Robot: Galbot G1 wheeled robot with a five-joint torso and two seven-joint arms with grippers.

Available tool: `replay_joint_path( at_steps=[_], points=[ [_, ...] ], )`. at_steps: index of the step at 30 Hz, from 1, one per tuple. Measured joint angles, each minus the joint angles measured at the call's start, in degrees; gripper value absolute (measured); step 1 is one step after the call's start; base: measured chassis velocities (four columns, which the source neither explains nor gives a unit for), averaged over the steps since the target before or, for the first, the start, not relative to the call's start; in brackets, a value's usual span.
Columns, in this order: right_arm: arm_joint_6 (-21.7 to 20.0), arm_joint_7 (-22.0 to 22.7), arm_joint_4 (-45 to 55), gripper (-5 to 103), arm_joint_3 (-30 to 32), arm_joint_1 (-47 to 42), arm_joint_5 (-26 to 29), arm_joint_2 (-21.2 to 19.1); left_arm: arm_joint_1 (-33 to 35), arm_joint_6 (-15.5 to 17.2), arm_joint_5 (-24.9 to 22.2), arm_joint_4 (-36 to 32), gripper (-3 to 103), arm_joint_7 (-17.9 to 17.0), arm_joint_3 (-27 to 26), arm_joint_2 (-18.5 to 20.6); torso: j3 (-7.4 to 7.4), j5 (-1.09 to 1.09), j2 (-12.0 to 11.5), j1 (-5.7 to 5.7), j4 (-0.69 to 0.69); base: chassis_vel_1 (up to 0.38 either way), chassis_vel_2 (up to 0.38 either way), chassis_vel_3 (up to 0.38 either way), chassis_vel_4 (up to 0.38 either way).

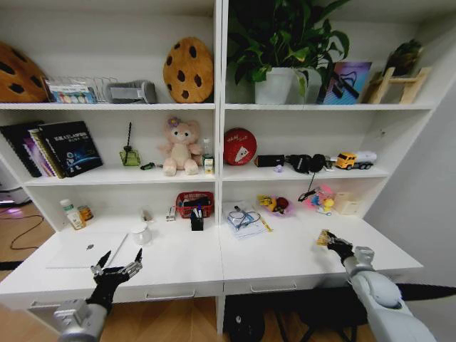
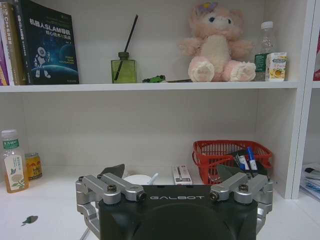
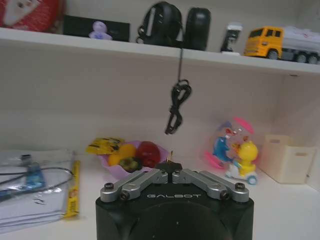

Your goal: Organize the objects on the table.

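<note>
The right gripper (image 1: 329, 240), near the tabletop's (image 1: 285, 260) right front edge, has its jaws pinched on a small yellow packet (image 1: 324, 237); this looks like the carrying step. The left gripper (image 1: 120, 261), jaws spread, hovers at the left front edge by the laptop (image 1: 82, 251). Next, the packet probably needs a tidy resting place.

The long white table (image 1: 285, 260) has a flat top with slim-handled drawers along its front edge. A silver laptop (image 1: 85, 249) lies closed and flat on its left part. A short yellow can (image 2: 33, 166) stands upright near the back wall, just beside a taller bottle (image 2: 12, 161). A flat yellow packet (image 3: 104, 145) leans against a bowl of fruit (image 3: 132, 156).
</note>
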Motion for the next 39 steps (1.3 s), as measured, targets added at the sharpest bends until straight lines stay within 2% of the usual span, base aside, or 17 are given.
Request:
replay_joint_path(
  at_steps=[2,5,8,18,26,29,32,34,37,39],
  points=[
    [-2.3,0.1,5.6,0,-1.7,-1.1,0.5,-0.1,0.0,0.0,0.0,0.0,100,0.0,0.0,0.0,0.0,0.0,0.0,0.0,-0.01,0.0,0.0,0.0,0.0],
    [-3.0,0.2,7.0,0,-2.6,-1.3,0.6,-0.1,0.0,0.0,0.0,0.0,100,0.0,0.0,0.0,0.0,0.0,0.0,0.0,-0.02,0.0,0.0,0.0,0.0],
    [-5.6,0.9,9.2,0,-5.3,-0.5,0.5,0.2,0.0,0.0,0.0,0.0,100,0.0,0.0,0.0,0.0,0.01,0.0,-0.01,-0.01,0.0,0.0,0.0,0.0],
    [-6.7,1.1,7.9,0,-5.8,1.1,0.2,-0.4,0.0,0.0,0.0,0.0,100,0.0,0.0,0.0,0.0,0.01,0.0,0.0,-0.01,-0.023,-0.016,0.023,0.024],
    [-6.8,1.1,6.3,0,-6.0,1.8,0.0,-0.3,0.0,0.0,0.0,0.0,100,0.0,0.0,0.0,0.01,0.03,0.0,0.01,-0.02,-0.155,-0.159,0.17,0.152],
    [-6.8,0.3,2.9,0,-7.9,5.2,0.0,-0.5,0.0,0.0,0.0,0.0,100,0.0,0.0,0.0,0.01,0.08,0.0,0.01,-0.03,-0.147,-0.171,0.126,0.167],
    [-6.4,-2.0,-1.0,0,-10.0,9.3,0.1,-0.9,0.0,0.0,0.0,0.0,100,0.0,0.0,0.0,0.0,0.0,0.0,0.0,-0.04,0.001,-0.046,0.016,0.018],
    [-4.7,-4.1,-6.5,0,-13.3,14.4,0.2,-1.2,0.0,0.0,0.0,0.0,100,0.0,0.0,0.0,0.01,0.02,0.0,0.02,0.0,0.0,0.0,0.0,0.0],
    [-4.0,-4.8,-9.4,0,-15.0,16.8,0.3,-1.4,0.0,0.0,0.0,0.0,100,0.0,0.0,0.0,0.01,0.0,0.0,0.01,0.02,0.042,0.056,-0.019,-0.024],
    [-2.3,-5.6,-15.5,0,-18.2,22.1,0.2,-1.3,0.0,0.0,0.0,0.0,100,0.0,0.0,0.0,0.02,0.02,0.0,0.02,0.02,0.055,0.072,-0.036,-0.043]
  ],
)
